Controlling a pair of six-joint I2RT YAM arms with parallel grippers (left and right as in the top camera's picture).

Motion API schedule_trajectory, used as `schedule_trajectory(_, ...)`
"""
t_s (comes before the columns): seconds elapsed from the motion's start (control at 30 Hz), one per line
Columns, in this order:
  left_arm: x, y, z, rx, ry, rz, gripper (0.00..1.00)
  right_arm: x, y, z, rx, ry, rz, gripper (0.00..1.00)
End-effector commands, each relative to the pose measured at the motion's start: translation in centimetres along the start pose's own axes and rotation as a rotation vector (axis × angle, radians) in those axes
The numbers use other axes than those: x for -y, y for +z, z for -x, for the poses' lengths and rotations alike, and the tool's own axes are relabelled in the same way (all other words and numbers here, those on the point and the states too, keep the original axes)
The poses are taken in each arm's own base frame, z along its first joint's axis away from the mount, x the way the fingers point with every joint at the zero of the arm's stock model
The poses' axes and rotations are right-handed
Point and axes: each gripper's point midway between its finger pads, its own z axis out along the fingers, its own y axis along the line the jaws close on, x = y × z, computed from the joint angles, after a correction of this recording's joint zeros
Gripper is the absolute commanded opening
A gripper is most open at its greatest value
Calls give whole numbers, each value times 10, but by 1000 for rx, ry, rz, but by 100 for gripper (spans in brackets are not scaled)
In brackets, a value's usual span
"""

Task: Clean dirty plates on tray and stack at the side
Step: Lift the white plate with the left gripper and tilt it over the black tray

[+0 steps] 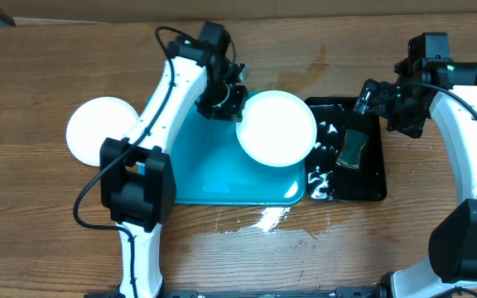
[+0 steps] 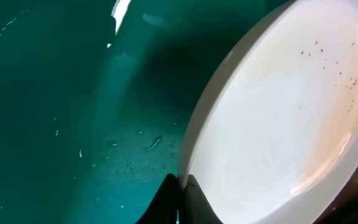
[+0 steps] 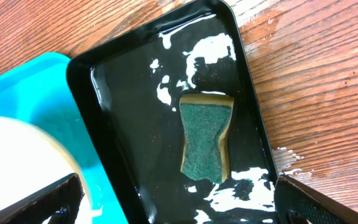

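My left gripper is shut on the rim of a white plate and holds it tilted over the right part of the turquoise tray. In the left wrist view the fingers pinch the plate, which bears small brown specks near its top. A second white plate lies on the table left of the tray. My right gripper is open and empty above the far end of the black tray, over a green-and-yellow sponge. A third plate is not seen.
The black tray holds water and white foam around the sponge. Foam and water are spilled on the wooden table in front of the turquoise tray. The turquoise tray's wet floor shows in the left wrist view.
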Motion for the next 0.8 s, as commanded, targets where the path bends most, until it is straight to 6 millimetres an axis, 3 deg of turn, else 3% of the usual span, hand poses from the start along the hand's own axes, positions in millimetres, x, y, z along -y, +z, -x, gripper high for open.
schedule_trajectory(0.0, 9, 3, 7, 29, -3, 58, 4, -4, -15, 7, 49, -8, 14, 100)
schedule_trajectory(0.6, 51, 5, 46, 224, 68, 141, 4, -4, -15, 7, 49, -8, 14, 100)
schedule_trajectory(0.77, 67, -9, 61, 319, 116, 210, 4, -4, -15, 7, 49, -8, 14, 100)
